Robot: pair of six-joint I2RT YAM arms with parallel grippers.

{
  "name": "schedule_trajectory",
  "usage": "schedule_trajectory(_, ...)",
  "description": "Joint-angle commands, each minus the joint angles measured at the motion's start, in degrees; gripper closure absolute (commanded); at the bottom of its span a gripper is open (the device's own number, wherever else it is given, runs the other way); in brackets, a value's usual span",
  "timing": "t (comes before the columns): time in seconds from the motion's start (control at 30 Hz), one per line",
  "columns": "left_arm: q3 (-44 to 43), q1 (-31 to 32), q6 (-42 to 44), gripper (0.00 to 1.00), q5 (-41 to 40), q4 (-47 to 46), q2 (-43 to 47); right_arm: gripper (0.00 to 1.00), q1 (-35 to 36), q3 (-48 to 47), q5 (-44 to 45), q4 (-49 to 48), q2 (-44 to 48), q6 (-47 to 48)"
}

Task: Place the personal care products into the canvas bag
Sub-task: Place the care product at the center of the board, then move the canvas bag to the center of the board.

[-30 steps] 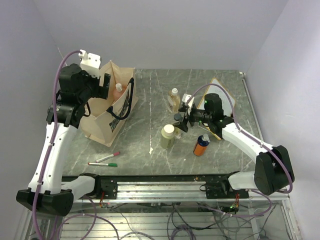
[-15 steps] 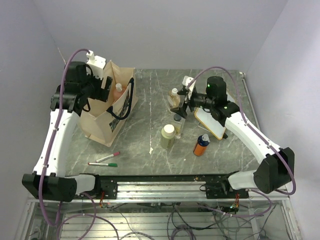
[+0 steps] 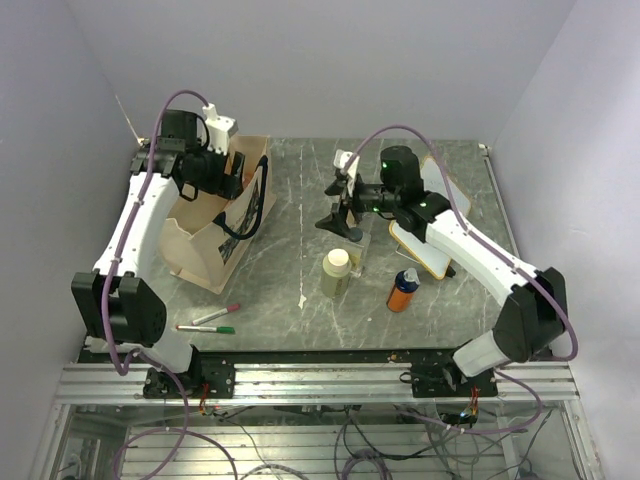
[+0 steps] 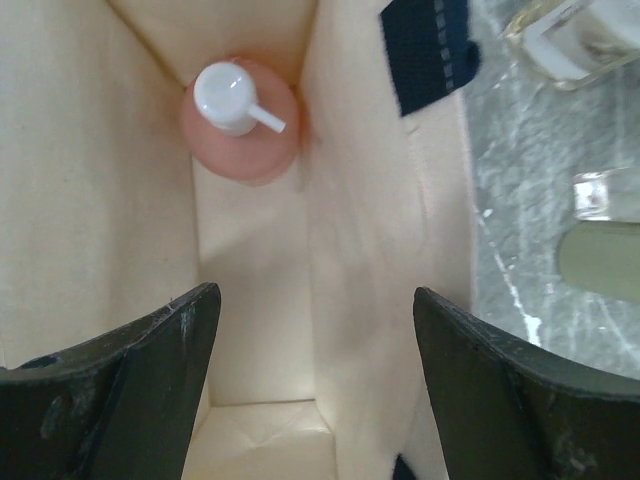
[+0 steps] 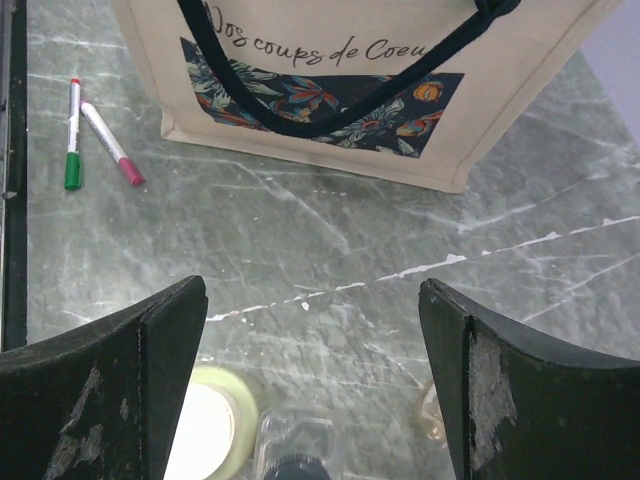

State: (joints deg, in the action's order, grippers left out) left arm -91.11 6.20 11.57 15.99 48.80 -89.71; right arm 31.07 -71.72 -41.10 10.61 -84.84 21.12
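The canvas bag (image 3: 205, 235) stands at the left with its printed side (image 5: 330, 90) facing the bottles. My left gripper (image 3: 232, 172) hangs open and empty over the bag's mouth. In the left wrist view the gripper (image 4: 315, 370) looks down into the bag, where the salmon-pink bottle (image 4: 240, 120) stands upright. My right gripper (image 3: 340, 222) is open and empty above the clear bottle (image 3: 360, 252) and the pale green bottle (image 3: 337, 272). Both show below it in the right wrist view, the clear one (image 5: 300, 462) and the green one (image 5: 205, 425), under the open gripper (image 5: 310, 390). The orange bottle (image 3: 402, 290) stands further right. The amber bottle (image 5: 432, 415) shows only as a sliver.
A red and a green marker (image 3: 215, 320) lie in front of the bag, and also show in the right wrist view (image 5: 95, 135). The wood-framed whiteboard (image 3: 440, 235) lies under the right arm. A navy strap handle (image 4: 425, 50) hangs over the bag's rim.
My left gripper has moved right over the bag's mouth and now hides the pink bottle from above. My right gripper has swung left and back from the whiteboard, over the bottles.
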Motion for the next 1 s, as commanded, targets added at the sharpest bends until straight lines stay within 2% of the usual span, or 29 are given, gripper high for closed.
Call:
schedule_trajectory(0.0, -0.1, -0.04, -6.17, 0.12, 7.13, -4.38, 2.91, 0.15, 1.32, -3.25, 1.16, -3.91, -4.65, -5.39)
schedule_trajectory(0.17, -0.54, -0.04, -8.03, 0.12, 3.78, -6.36, 4.68, 0.17, 1.71, -6.82, 2.39, -6.1, -9.86, -10.27)
schedule_trajectory(0.27, 1.61, 0.03, -8.25, 0.1, 6.48, -9.61, 6.87, 0.18, 1.71, -8.57, 3.25, -4.67, -11.34, -9.61)
schedule_trajectory(0.37, 1.86, 1.55, -6.75, 0.06, 8.3, -7.84, 5.97, 0.18, 1.71, -8.91, 4.16, -2.89, -11.21, -7.55)
schedule_trajectory(0.57, 4.44, 6.27, -3.7, 0.04, 0.13, -9.03, 3.84, 0.17, 1.63, -9.35, 5.51, 2.31, -10.77, -4.93)
schedule_trajectory(0.67, 4.87, 7.42, -2.61, 0.07, -2.96, -9.27, 2.23, 0.17, 1.63, -8.08, 6.3, 3.4, -9.18, -3.79)
schedule_trajectory(0.8, 4.87, 8.31, -1.39, 0.24, -4.12, -9.6, 1.76, 0.17, 1.54, -7.99, 7.51, 7.36, -7.03, -0.71)
schedule_trajectory(0.97, 4.18, 9.24, -1.02, 0.55, -2.34, -9.15, 2.41, 0.16, 0.83, -8.28, 11.03, 16.42, -3.31, 4.56)
